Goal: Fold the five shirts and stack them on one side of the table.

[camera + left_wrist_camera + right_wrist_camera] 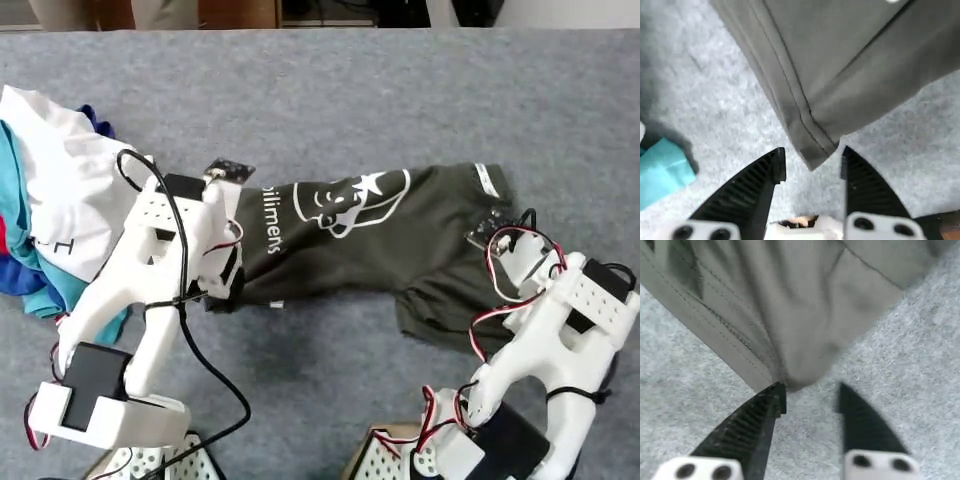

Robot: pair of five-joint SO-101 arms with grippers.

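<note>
Jaws apart, the left gripper (pixel 812 159) is set astride a hemmed corner of the dark olive shirt (pixel 390 245), with no cloth pinched. The right gripper (pixel 810 390) is likewise parted around a bunched corner at the shirt's other end. This placing is judged to prepare a two-point grasp, so that the garment can be lifted and folded evenly. The shirt is laid across the middle of the grey table (pixel 350 90), rumpled toward the right arm. White lettering and a drawn figure are printed on it; neither is read out. Beside the left arm, a heap of unfolded shirts (pixel 60 190), white, teal and blue, is piled at the table's side.
</note>
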